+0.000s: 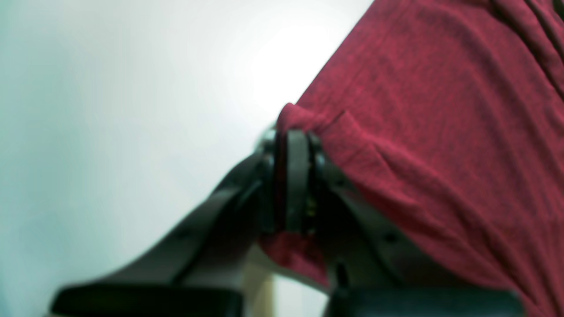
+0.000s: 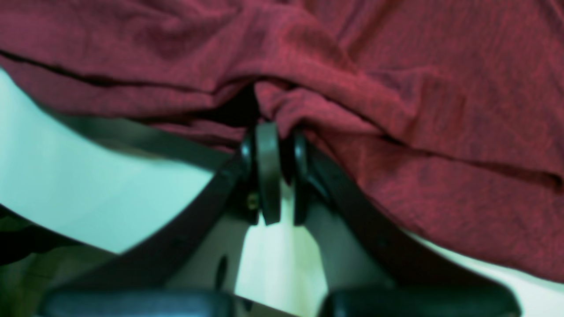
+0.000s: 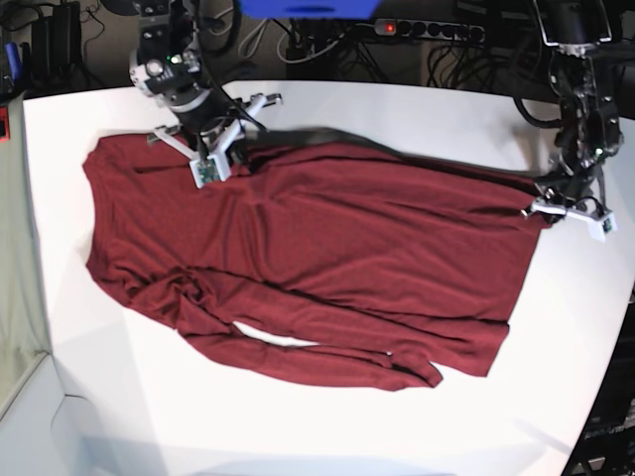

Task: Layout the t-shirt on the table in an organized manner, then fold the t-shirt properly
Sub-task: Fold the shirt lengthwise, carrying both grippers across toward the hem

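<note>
The maroon t-shirt (image 3: 327, 268) lies spread and wrinkled across the white table (image 3: 298, 426), with a long sleeve bunched along its near edge. At the shirt's far left edge, my right gripper (image 3: 230, 151) is shut on a raised fold of the cloth (image 2: 396, 88); the wrist view shows fabric pinched at the tips of the right gripper (image 2: 278, 128). My left gripper (image 3: 544, 201) is at the shirt's right edge, a little above the table. In its wrist view the left gripper (image 1: 294, 134) is shut on a corner of the t-shirt (image 1: 440, 132), which drapes away to the right.
Cables and a power strip (image 3: 437, 28) run behind the table's far edge. The table's left edge (image 3: 35, 297) drops off beside a pale surface. Bare white tabletop lies in front of the shirt and at the far middle.
</note>
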{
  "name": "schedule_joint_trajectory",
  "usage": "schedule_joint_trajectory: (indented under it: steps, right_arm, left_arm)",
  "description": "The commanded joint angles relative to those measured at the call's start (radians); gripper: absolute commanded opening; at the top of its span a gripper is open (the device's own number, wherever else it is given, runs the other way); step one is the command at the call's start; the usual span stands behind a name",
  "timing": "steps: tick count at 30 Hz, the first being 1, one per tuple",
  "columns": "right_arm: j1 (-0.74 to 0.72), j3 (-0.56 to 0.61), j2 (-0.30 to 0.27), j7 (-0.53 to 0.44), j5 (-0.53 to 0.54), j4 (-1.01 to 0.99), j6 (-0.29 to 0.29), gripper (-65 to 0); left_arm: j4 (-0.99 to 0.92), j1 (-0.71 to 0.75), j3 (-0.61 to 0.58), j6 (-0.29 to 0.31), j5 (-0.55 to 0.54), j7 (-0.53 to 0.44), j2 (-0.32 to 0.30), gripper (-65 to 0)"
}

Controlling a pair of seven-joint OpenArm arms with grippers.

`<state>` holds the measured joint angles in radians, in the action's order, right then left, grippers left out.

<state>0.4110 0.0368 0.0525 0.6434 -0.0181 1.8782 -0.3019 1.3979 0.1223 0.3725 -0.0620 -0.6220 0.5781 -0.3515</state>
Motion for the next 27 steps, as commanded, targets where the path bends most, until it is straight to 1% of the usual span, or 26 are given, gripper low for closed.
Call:
schedule_joint_trajectory:
  steps: [1, 6, 12, 20, 22, 27]
  right_arm:
    - [0.002, 0.001, -0.010, -0.021, 0.007, 0.025, 0.002, -65.0]
    - [0.001, 0.004, -0.016, -0.020, 0.007, 0.027, 0.002, -65.0]
    - [-0.008, 0.005, -0.018, -0.020, 0.007, 0.028, -0.001, -65.0]
    - [-0.067, 0.005, -0.055, -0.017, 0.005, 0.027, -0.001, -65.0]
    - [-0.090, 0.005, -0.059, 0.006, 0.005, 0.027, -0.003, -65.0]
    - [-0.177, 0.007, -0.079, 0.115, 0.007, 0.021, -0.004, -65.0]
  left_arm:
    - [0.042, -0.016, 0.012, -0.003, -0.003, -0.022, -0.021, -64.9]
    - [0.096, -0.017, 0.012, -0.003, -0.003, -0.020, -0.021, -64.9]
    - [0.090, -0.052, 0.012, -0.003, 0.003, -0.019, -0.021, -64.9]
    - [0.087, -0.094, 0.009, -0.003, 0.006, -0.019, -0.021, -64.9]
    - [0.087, -0.098, 0.009, -0.003, 0.006, -0.019, -0.021, -64.9]
    - [0.056, -0.143, 0.001, -0.003, 0.006, -0.019, -0.017, -64.9]
